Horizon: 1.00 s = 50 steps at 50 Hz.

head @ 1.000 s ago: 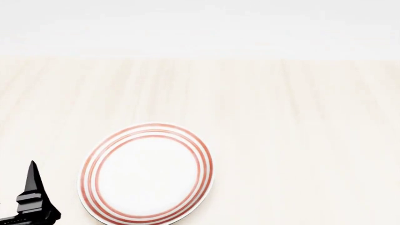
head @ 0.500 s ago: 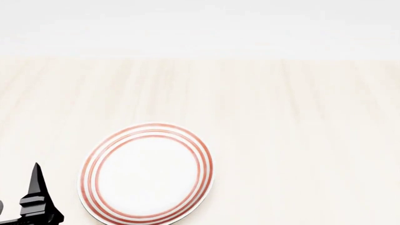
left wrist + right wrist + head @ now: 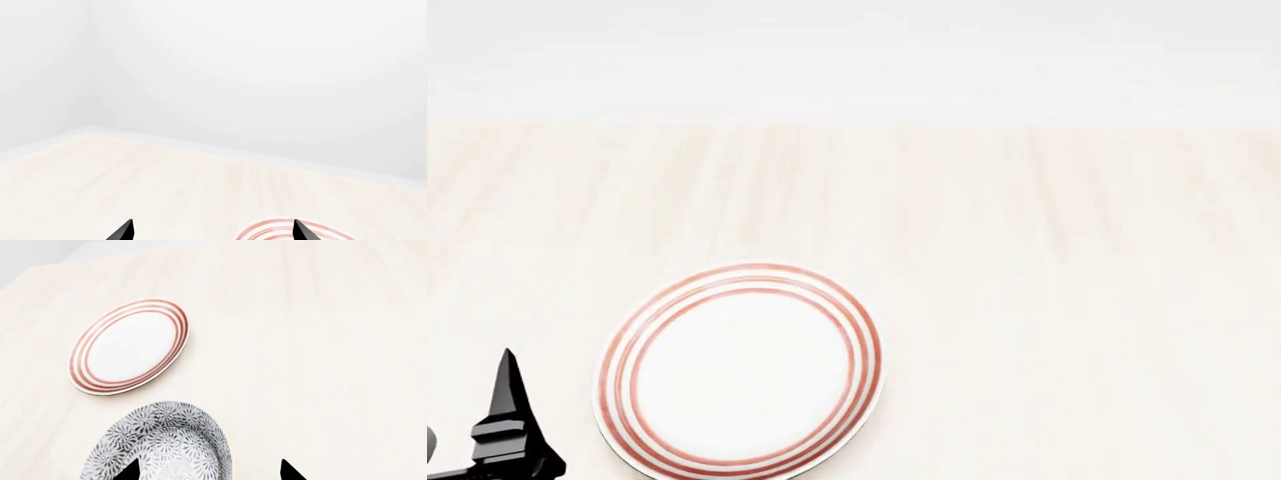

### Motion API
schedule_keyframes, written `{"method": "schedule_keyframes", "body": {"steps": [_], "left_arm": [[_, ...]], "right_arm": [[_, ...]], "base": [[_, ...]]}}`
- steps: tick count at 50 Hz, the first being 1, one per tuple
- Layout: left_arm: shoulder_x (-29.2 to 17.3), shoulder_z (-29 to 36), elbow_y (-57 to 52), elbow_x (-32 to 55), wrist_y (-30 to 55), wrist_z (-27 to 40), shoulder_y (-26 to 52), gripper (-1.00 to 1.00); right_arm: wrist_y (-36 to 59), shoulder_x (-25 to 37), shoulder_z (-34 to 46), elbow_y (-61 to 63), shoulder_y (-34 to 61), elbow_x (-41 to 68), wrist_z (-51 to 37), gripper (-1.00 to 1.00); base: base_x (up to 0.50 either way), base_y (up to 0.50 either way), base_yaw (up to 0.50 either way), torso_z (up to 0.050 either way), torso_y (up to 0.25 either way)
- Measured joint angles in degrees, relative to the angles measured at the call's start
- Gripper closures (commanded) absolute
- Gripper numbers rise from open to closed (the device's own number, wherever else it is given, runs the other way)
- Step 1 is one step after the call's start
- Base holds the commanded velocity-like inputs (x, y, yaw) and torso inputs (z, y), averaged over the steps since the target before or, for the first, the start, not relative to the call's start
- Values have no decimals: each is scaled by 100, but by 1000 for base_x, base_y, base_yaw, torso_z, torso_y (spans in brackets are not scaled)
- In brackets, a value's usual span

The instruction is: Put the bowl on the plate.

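The bowl (image 3: 160,445), patterned grey-black and holding nothing, sits on the pale tabletop (image 3: 320,340) near the plate (image 3: 128,346), which also holds nothing. The right gripper (image 3: 209,471) hovers over the bowl with fingers apart; the left gripper (image 3: 210,231) is likewise spread.

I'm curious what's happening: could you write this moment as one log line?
bowl: on table, off plate | plate: empty | right gripper: open above bowl | left gripper: open, idle
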<state>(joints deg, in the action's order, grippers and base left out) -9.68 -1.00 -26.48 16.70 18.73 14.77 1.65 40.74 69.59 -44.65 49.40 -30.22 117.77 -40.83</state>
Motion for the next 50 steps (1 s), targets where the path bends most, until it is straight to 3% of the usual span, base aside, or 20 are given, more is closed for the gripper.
{"method": "schedule_keyframes", "body": {"steps": [6,15,25,50], "left_arm": [[-28,13,-37,26,-7,21,-23,-100],[-71,0,-104,101,10,56,-45,-100],[-120,-28,-197,201,53,105,-75,-100],[-256,-14,-307,403,27,224,-124,-100]], "right_arm": [[-240,162,572,-277,205,-247,251,-100],[-925,598,2355,-726,1101,-679,664,-100],[-1067,582,3889,-1178,2151,-1008,903,-100],[-519,-51,5500,-2073,3322,-1680,1246,-100]], "base": [[0,0,0,0,0],[0,0,0,0,0],[0,0,0,0,0],[0,0,0,0,0]]}}
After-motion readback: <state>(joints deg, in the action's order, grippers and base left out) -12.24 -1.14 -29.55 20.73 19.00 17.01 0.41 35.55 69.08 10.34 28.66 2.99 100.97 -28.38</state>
